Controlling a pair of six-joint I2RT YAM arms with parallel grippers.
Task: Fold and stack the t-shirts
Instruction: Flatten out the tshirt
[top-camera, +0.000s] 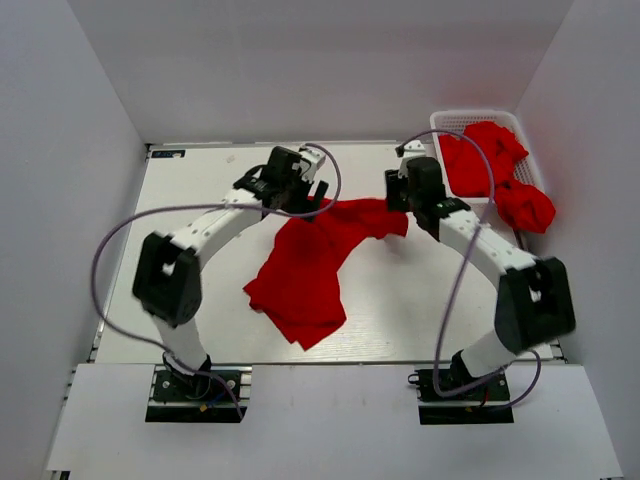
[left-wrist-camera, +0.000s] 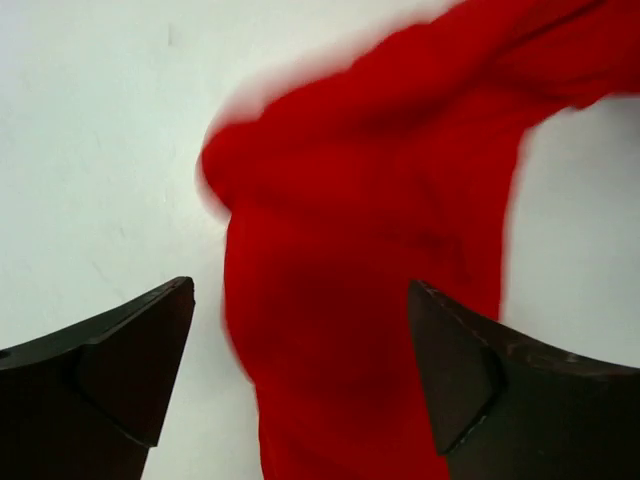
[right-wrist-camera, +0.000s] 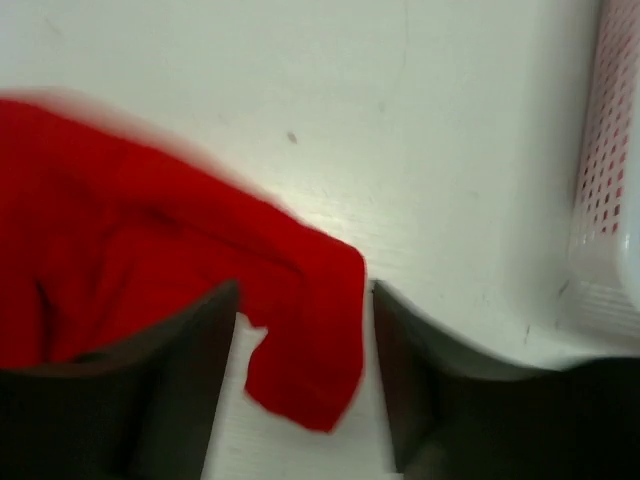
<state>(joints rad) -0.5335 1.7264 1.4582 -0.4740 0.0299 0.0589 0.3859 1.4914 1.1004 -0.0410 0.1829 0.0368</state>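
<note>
Where the left tool (left-wrist-camera: 300, 335) gapes, the t-shirt (left-wrist-camera: 370, 250) lies below.

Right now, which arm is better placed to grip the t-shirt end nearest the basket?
Probably right: the right fingers, open, straddle that end of the red t-shirt. The left fingers hang open over cloth farther from the basket.

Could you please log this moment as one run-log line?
left gripper: open, above t-shirt | right gripper: open, over its corner | t-shirt: crumpled, unfolded | basket: more red shirts
</note>
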